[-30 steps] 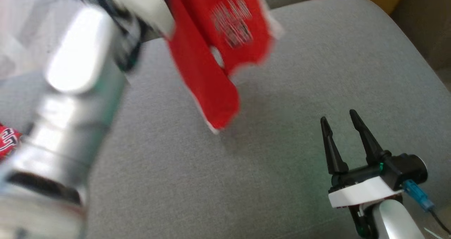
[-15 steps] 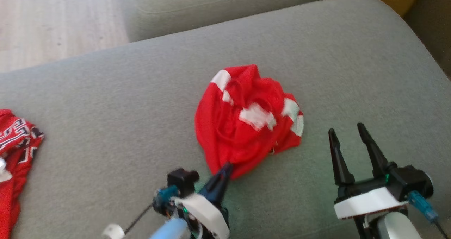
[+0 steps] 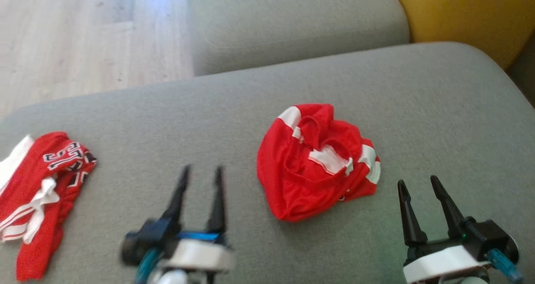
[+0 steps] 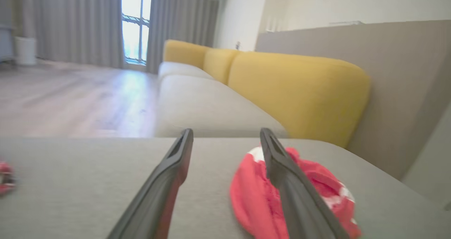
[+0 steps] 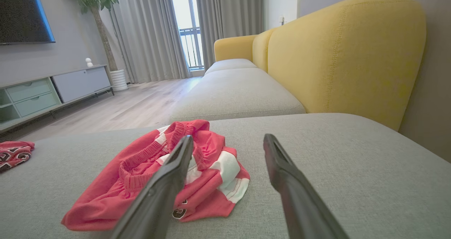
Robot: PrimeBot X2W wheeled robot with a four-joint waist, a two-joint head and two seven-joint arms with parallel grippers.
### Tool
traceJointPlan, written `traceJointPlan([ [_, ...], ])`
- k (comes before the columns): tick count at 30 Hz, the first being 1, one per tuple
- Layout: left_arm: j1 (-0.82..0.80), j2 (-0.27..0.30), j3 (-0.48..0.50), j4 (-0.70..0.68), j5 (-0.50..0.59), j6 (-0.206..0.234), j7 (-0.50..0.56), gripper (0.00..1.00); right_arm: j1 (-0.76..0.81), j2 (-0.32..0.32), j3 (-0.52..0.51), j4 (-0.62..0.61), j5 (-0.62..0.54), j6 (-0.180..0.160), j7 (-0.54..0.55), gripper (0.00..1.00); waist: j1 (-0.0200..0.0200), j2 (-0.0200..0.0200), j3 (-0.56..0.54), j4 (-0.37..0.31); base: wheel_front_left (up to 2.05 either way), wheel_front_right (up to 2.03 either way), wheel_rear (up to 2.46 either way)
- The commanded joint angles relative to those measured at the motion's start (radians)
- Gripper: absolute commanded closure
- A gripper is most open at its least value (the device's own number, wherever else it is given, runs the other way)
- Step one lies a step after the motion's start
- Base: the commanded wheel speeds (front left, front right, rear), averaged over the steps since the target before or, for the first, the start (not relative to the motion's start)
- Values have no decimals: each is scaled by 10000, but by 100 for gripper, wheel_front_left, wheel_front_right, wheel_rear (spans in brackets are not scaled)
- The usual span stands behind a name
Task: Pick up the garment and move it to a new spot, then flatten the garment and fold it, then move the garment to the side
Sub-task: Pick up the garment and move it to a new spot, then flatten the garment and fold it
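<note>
The garment (image 3: 317, 160), red shorts with white stripes, lies crumpled in a heap near the middle of the grey sofa cushion (image 3: 209, 121). To its left and nearer me, my left gripper (image 3: 200, 173) stands open and holds nothing. On the garment's other side my right gripper (image 3: 418, 182) is open too, with nothing between its fingers. The left wrist view has the garment (image 4: 253, 200) beyond the gripper (image 4: 226, 133) and to its right. In the right wrist view the garment (image 5: 141, 182) lies ahead and left of the gripper (image 5: 229, 140).
A second red and white garment (image 3: 37, 183) lies bunched at the cushion's left edge. Another grey cushion (image 3: 292, 20) lies beyond, with a yellow backrest (image 3: 468, 12) at the right. Wooden floor (image 3: 75, 41) shows at the upper left.
My left gripper carried the garment down from the air, let it go on the cushion and opened, then drew back to the left. The head view also shifted.
</note>
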Motion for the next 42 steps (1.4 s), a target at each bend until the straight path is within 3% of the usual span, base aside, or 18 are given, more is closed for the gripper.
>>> traceJointPlan([
  [1, 37, 131, 595, -539, 393, 79, -92, 0, -226, -19, 162, -268, 51, -7, -26, 0, 2, -1, -168, 169, 0, 0, 0],
  [6, 1437, 100, 1828, -1558, 1683, 77, -93, 0, 92, -118, 198, -355, 75, -7, -26, 0, 2, -1, -418, 389, 0, 0, 0],
  [14, 3318, -233, 2731, -1979, 2198, -202, -94, 0, 860, 71, -14, -541, 209, -7, -26, 0, 2, -1, -713, 615, 0, 0, 0],
  [26, 3532, -355, 2936, -1965, 2616, -522, -95, 0, 1146, 128, 20, -627, 50, -7, -26, 0, 2, -1, -787, 683, 0, 0, 0],
  [42, 3439, -364, 2880, -2009, 2820, -602, -95, 0, 1179, -15, 495, -420, 153, -7, -26, 0, 2, -1, -873, 732, 0, 0, 0],
])
